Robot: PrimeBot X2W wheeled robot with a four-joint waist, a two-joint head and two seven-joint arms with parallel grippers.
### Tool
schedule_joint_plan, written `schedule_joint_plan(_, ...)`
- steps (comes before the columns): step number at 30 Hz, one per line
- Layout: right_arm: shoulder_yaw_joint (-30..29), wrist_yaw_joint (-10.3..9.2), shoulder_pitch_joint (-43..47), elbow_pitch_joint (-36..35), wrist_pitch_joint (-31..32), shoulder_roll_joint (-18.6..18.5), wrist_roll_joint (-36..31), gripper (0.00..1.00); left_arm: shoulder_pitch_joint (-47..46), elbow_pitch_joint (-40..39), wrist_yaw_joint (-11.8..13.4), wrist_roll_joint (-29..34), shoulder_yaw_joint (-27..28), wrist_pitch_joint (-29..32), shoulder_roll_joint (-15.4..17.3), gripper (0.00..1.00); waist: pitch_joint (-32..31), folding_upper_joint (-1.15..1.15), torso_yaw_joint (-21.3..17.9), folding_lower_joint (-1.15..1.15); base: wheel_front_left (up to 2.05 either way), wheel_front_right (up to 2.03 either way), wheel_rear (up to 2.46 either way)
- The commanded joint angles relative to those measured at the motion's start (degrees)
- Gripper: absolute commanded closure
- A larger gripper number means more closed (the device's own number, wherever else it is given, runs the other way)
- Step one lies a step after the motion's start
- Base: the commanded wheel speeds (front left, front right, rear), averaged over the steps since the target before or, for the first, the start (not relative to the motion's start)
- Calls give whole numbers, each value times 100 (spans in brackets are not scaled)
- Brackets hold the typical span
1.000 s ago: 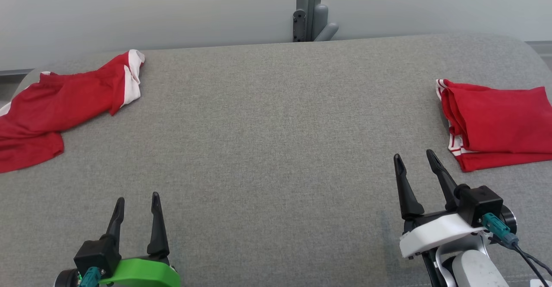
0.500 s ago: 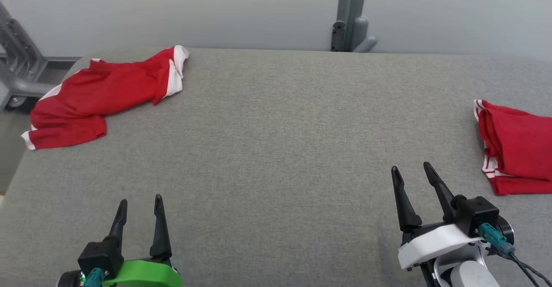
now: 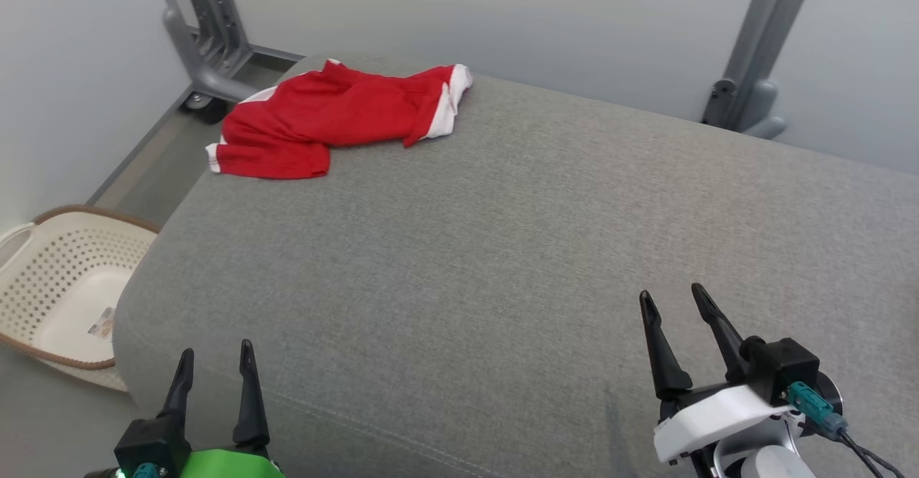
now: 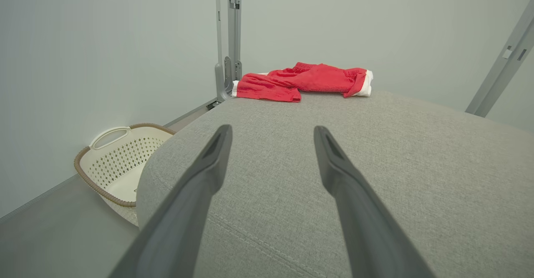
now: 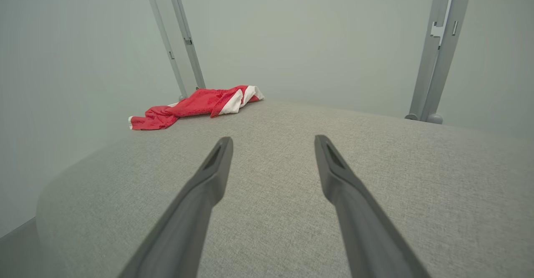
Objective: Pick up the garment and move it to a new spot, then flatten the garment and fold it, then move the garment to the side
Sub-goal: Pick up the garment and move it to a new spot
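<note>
Room around garment [image 3: 337, 115]

Head view: it is seen crumpled at the far left edge of the counter [image 3: 502, 248], well apart from left gripper [image 3: 216, 349] and right gripper [image 3: 671, 291]. Left wrist view: jaws are held apart over the near edge; basket [image 4: 125, 152] on floor beside. Right wrist view: jaws are held apart over grey fabric.

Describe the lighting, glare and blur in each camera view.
Head view: soft, even light, no glare, no hard shadows; the red garment and grey cushion are sharp. Left wrist view: the left tool looms soft-edged up close, while the garment beyond is clear. Right wrist view: the right tool is likewise soft-edged, and the lower left corner looks hazy.
</note>
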Motion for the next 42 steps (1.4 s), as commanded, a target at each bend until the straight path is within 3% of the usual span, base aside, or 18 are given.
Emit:
schedule_joint_plan(1, 31, -8, 29, 18, -20, -9, 47, 0, 94, -38, 4, 18, 32, -1, 41, 0, -77, -1, 685, 0, 0, 0, 0)
schedule_joint_plan(11, 375, -7, -333, 198, -25, -14, 28, 0, 302, -389, 132, -75, 239, -1, -8, 0, 97, -1, 802, 0, 0, 0, 0)
schedule_joint_plan(20, 128, -8, -224, 152, -38, -14, -36, 0, -4, -248, -20, 16, 98, -1, 74, 0, 188, -1, 780, 0, 0, 0, 0)
schedule_joint_plan(31, -136, -7, -816, -437, 272, -19, -622, 0, -1425, -184, -238, -143, 251, 74, 502, 0, 1145, -1, 80, 0, 0, 0, 0)
schedule_joint_plan(42, -206, -7, -1481, -1185, 615, -20, -1026, 0, -3977, 652, -581, -529, 346, 932, 1518, 0, 2525, -1, -957, 0, 0, 0, 0)
